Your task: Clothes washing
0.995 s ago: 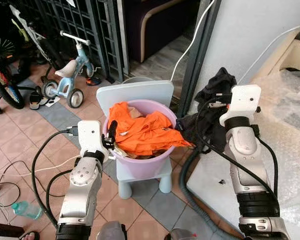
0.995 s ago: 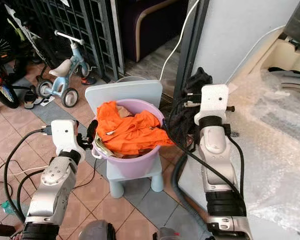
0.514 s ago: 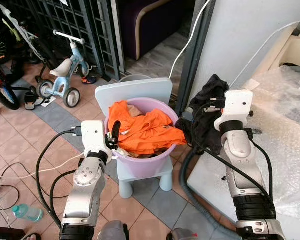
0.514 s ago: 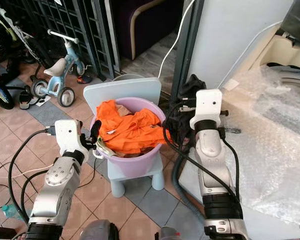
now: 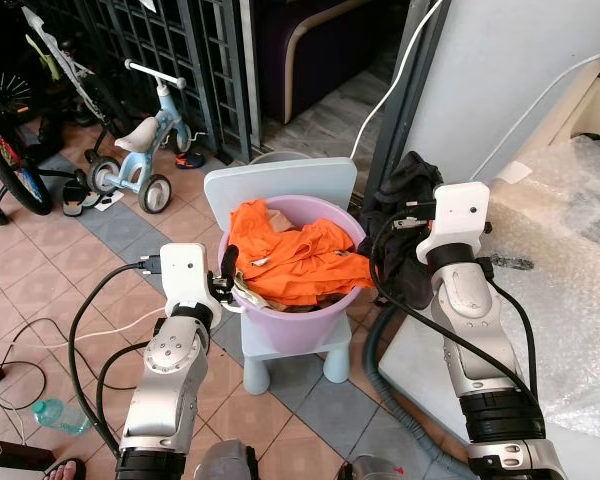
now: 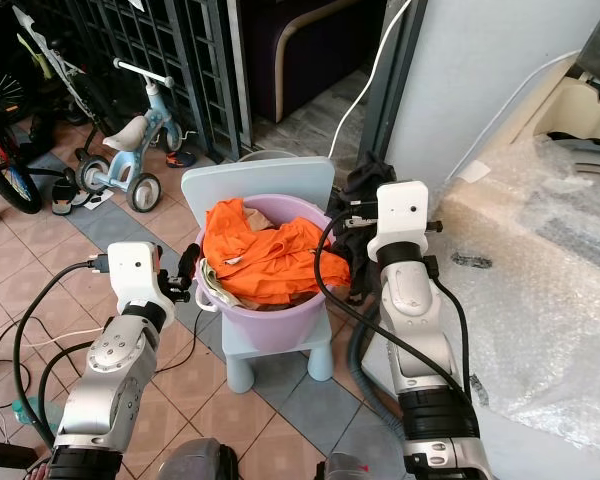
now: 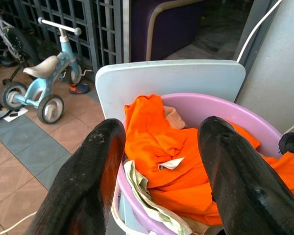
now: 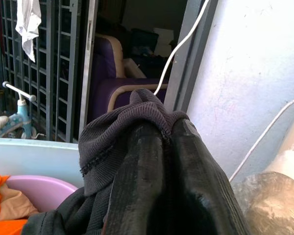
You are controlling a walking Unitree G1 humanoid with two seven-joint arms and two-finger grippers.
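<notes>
While the camera itself shifts between pictures, we record one real change: the right tool [image 8: 159, 161], with its fingers clamped together on a dark garment [image 5: 405, 215], now sits slightly closer to the right rim of the purple basin [image 6: 270, 325] than it did a second ago. The garment hangs from that tool just beside the basin, with its bulk draping down outside the rim; we cannot tell whether it touches the rim.

We find the basin standing on the seat of a pale blue child's chair [image 5: 280, 190], loaded with orange clothing [image 5: 295, 260] and a light cloth at the left edge. The left tool [image 5: 225, 275] holds at the basin's left rim as before, its fingers [image 7: 93, 166] apart and hovering above the rim.

We judge that the dark garment is being carried either into or away from the basin; the slight recent travel does not settle which. The bubble-wrapped appliance [image 6: 550, 250] at the right remains untouched. A child's tricycle [image 5: 140, 150] stands well apart on the tiled floor [image 5: 40, 290].
</notes>
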